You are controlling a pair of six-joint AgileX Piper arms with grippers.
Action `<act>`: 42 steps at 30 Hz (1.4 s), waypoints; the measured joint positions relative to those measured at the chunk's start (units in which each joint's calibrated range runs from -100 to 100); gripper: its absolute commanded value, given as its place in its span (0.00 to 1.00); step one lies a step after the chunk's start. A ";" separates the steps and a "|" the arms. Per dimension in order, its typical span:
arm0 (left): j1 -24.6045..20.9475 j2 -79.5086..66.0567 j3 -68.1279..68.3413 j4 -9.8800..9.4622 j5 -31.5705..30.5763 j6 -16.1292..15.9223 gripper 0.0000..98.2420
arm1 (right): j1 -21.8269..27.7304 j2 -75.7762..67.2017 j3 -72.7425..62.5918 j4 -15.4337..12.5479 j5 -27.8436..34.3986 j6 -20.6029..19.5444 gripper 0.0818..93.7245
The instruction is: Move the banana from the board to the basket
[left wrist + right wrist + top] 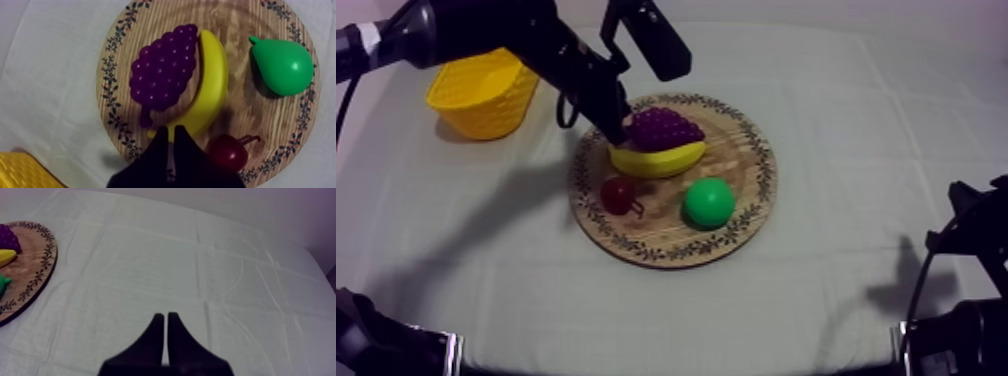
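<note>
Fingers (pixel 160 146) of the left gripper (pixel 171 131) are lying pressed together as a narrow wedge, pinching nothing.

Step in hand, as I am judging it: closing in for the grasp. To do it well, the fingers are needing to spread first. They should then come down astride the curved yellow toy banana (pixel 210 85) across its narrow width, near the end facing them. A square, centred pinch is looking safest, since the smooth curved body may slip or roll.

The banana is lying flat on the round wooden board with the patterned rim (pixel 240 22), one end just beyond the fingertips. I cannot tell whether they are touching it. The purple bunch of toy grapes (pixel 162 75) is pressing along one long side, so that finger is getting little room. The small red fruit (pixel 227 152) is sitting just beside the near end on the other side. The green toy pear (pixel 282 65) is lying farther across the board, apart from the banana.

The yellow basket (pixel 481 95) is waiting off the board, on the left arm's side.

The right gripper (pixel 165 319), also pressed shut on nothing, is resting over the grey-white cloth (pixel 200 263), well apart from the board.
</note>
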 measured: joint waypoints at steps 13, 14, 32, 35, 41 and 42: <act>-1.46 0.26 2.13 3.40 -0.91 -5.64 0.24 | 0.00 0.00 0.00 0.00 0.00 -0.19 0.00; -1.42 0.26 2.13 3.23 -0.91 -5.64 0.23 | 0.00 0.00 0.00 0.00 0.00 -0.19 0.00; -0.56 2.98 -0.86 -0.66 5.69 -2.39 0.83 | 0.00 0.00 0.00 0.00 0.00 -0.16 0.00; -0.53 4.29 -0.86 -0.82 5.90 -2.83 0.84 | 0.00 0.00 0.00 0.00 0.00 -0.16 0.00; 0.19 7.23 -1.37 -0.93 5.73 -3.12 0.85 | 0.00 0.00 0.00 0.00 0.00 -0.16 0.00; 0.36 7.84 -1.79 -1.00 5.73 -3.12 0.85 | 0.00 0.00 0.00 0.00 0.00 -0.16 0.00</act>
